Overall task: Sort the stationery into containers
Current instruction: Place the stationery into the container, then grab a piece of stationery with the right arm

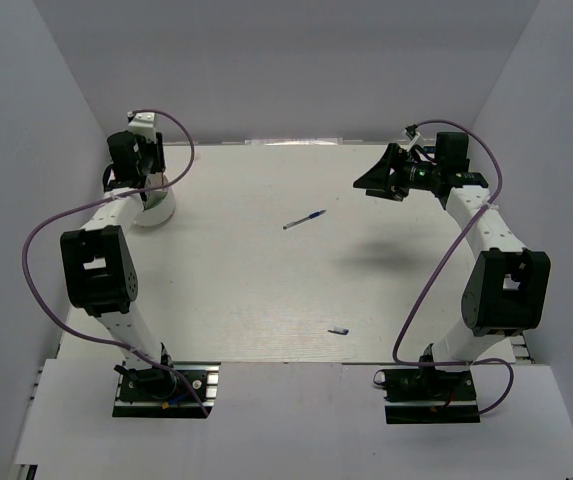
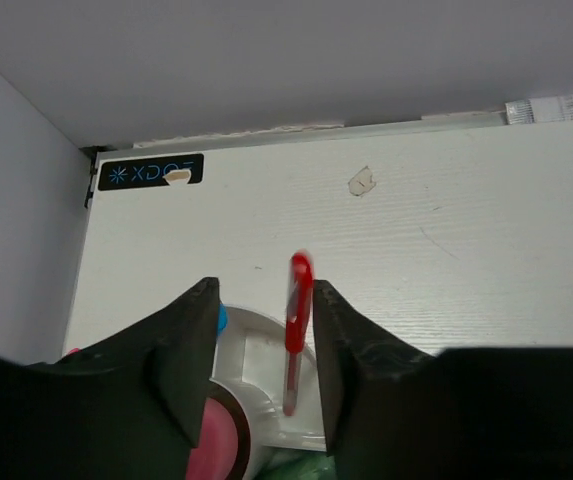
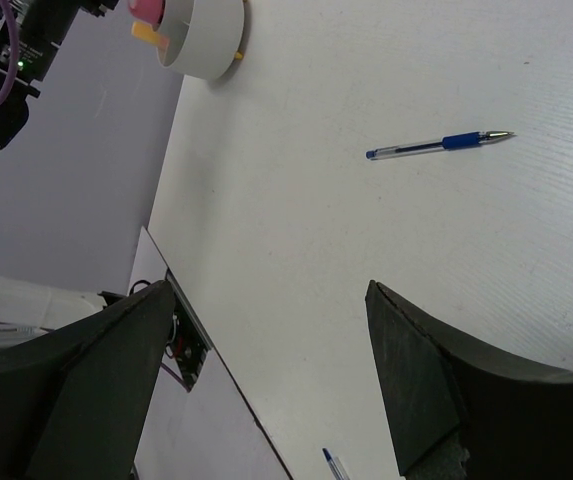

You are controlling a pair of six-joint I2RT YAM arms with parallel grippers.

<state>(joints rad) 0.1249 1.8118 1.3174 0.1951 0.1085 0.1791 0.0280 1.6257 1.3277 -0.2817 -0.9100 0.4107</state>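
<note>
Left gripper (image 1: 142, 180) is hovering directly over the white bowl (image 1: 156, 212) in the top view; its jaw state is not reading from there. Right gripper (image 1: 370, 182) is hanging well to the right of the bowl, carrying nothing. Two items are lying outside the bowl: a blue pen (image 1: 304, 220) to its right, and a small piece (image 1: 338, 331) farther right, nearer the arm bases. Left wrist view: the jaws are standing apart. A red pen (image 2: 297, 320) is standing upright between them, close along one finger, its lower end reaching into a bowl compartment. It is not clamped and is probably being let go. A pink round-topped stick (image 2: 216, 440) is showing in the bowl. Right wrist view: the jaws are gaping wide, nothing between them. An orange piece (image 3: 146, 33) is sitting in the bowl, and the blue pen is lying well apart from it. Judgement: sorting is nearing its end, with the two loose items remaining.
</note>
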